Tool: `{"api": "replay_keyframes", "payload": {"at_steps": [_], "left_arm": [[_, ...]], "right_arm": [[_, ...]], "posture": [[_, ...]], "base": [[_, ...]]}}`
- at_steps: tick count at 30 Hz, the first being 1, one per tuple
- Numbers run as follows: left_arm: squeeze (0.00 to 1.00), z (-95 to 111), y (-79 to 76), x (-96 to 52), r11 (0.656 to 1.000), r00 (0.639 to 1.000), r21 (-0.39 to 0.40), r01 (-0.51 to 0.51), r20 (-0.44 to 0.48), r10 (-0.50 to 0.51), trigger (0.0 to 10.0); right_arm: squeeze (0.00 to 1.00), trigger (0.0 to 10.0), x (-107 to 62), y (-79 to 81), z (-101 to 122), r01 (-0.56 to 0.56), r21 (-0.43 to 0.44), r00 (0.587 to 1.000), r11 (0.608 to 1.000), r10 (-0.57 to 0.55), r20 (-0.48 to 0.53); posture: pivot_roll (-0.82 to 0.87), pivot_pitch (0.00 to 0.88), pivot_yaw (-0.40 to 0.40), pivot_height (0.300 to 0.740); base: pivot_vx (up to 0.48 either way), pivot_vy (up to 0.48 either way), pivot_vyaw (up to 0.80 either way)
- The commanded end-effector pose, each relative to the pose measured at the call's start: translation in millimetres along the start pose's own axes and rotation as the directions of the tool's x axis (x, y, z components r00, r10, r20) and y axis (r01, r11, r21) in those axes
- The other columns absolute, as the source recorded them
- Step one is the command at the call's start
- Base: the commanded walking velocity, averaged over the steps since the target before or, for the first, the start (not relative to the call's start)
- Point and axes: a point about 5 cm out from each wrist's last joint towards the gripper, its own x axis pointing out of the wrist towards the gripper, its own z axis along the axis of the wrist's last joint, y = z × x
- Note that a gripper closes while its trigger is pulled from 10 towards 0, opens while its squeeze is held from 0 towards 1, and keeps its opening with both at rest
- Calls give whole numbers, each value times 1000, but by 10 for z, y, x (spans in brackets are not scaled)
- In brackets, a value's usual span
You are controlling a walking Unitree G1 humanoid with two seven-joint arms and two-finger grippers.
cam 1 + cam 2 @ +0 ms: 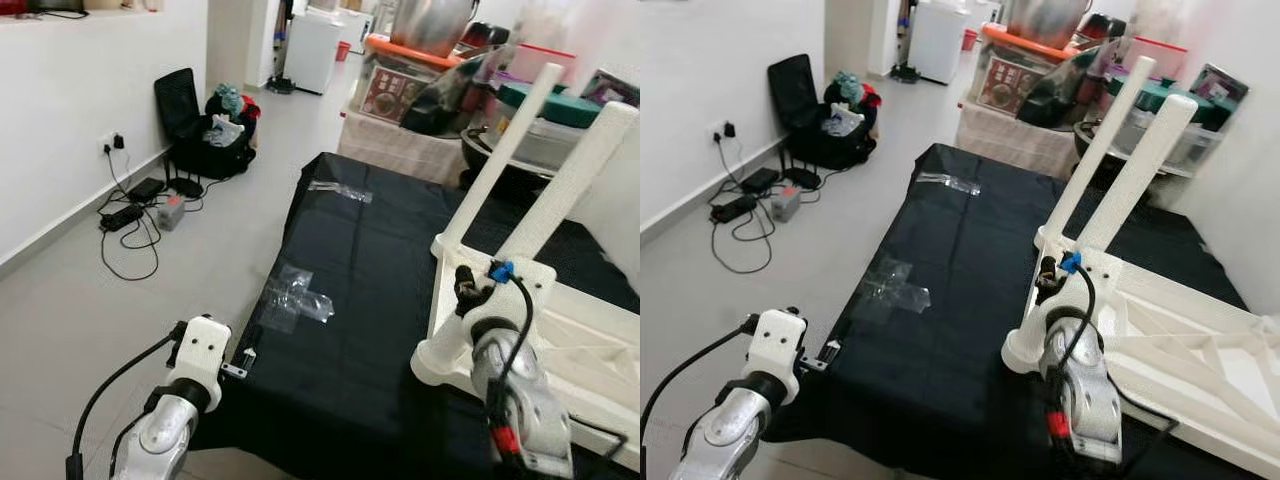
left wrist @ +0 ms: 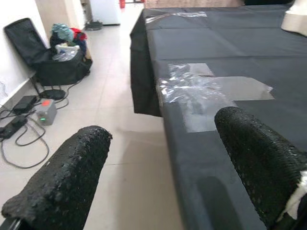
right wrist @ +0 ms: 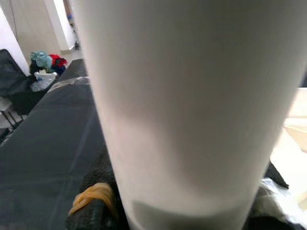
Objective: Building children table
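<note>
1. The right gripper [image 1: 1048,285] is clamping a white table leg [image 3: 192,110] at its base, on the overturned table's [image 1: 1200,345] near corner.
2. The leg's [image 1: 1135,170] long axis is pointing up and slightly away from the gripper.
3. The left gripper [image 2: 163,163], fingers spread and empty, is hovering off the black cloth's [image 1: 350,300] edge, well apart from the table.

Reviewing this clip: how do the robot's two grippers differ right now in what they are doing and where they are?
The left gripper is open and holds nothing; the right gripper is closed around a white table leg. The left gripper hovers at the near edge of the black-covered table, partly over the floor; the right gripper is over the table, at the upturned white children's table. Both have black textured fingers.
</note>
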Motion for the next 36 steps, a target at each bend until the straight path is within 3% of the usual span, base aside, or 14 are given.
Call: {"api": "replay_keyframes", "payload": {"at_steps": [1, 6, 7, 12, 13, 15, 16, 17, 19, 24, 28, 33, 34, 36], "left_arm": [[0, 11, -66, 14, 999, 999, 2, 32, 2, -32, 10000], [0, 13, -80, 26, 999, 999, 4, 41, 2, -41, 10000], [0, 15, -71, 36, 999, 999, 5, 39, 3, -39, 10000], [0, 17, -57, 52, 999, 999, 5, 37, 5, -37, 10000], [0, 20, -59, 60, 999, 999, 6, 38, 7, -38, 10000], [0, 22, -62, 63, 999, 999, 7, 40, 8, -40, 10000], [0, 31, -60, 76, 999, 999, 7, 38, 12, -38, 10000], [0, 31, -60, 76, 999, 999, 7, 38, 12, -38, 10000], [0, 36, -59, 86, 999, 999, 6, 37, 15, -37, 10000], [0, 42, -71, 95, 999, 999, 7, 39, 18, -39, 10000], [0, 69, -38, 111, 1000, 999, 10, 15, 31, -15, 10000], [0, 74, -28, 114, 1000, 999, 12, 10, 33, -10, 10000], [0, 76, -20, 117, 1000, 999, 12, 6, 34, -6, 10000], [0, 77, -22, 119, 1000, 999, 12, 6, 35, -7, 10000]], "right_arm": [[0, 0, -113, 160, 2, -126, 44, 992, 991, 126, 0], [0, 0, -214, 313, 34, -232, -56, 973, 971, 233, 0], [0, 10000, -245, 368, 55, -272, -120, 961, 955, 275, 3], [4, 10000, -289, 461, 71, -382, -137, 922, 914, 388, 11], [1000, 10000, -300, 507, 99, -449, -131, 889, 884, 457, 33], [1000, 10000, -309, 534, 123, -481, -123, 871, 868, 490, 48], [0, 10000, -347, 659, 201, -627, -177, 766, 759, 642, 39], [0, 10000, -347, 659, 201, -627, -177, 766, 759, 642, 39], [0, 10000, -375, 739, 226, -735, -216, 658, 642, 753, 0], [0, 10000, -333, 758, 223, -783, -240, 598, 574, 801, -36], [0, 10000, -78, 784, 207, -784, -204, 607, 586, 793, -52], [0, 10000, -42, 794, 194, -786, -198, 606, 586, 794, -55], [0, 0, -24, 789, 163, -779, -197, 615, 595, 787, -55], [0, 0, -3, 758, 135, -762, -196, 637, 617, 768, -61]], "posture": [[91, 0, -173, 740], [92, 0, -174, 740], [92, 0, -173, 740], [86, 0, -169, 740], [94, 0, -169, 740], [94, 0, -169, 740], [101, 0, -175, 740], [101, 0, -175, 740], [101, 0, -173, 740], [120, 0, -188, 740], [144, 0, -209, 740], [144, 0, -209, 740], [146, 0, -209, 740], [137, 0, -202, 740]], "base": [[0, 0, 0], [0, 0, 0], [0, 0, 0], [0, 0, 0], [0, 0, 0], [0, 0, 0], [0, 0, 0], [0, 0, 0], [0, 0, 0], [0, 0, 0], [0, 0, 0], [0, 0, 0], [0, 0, 0], [0, 0, 0]]}}
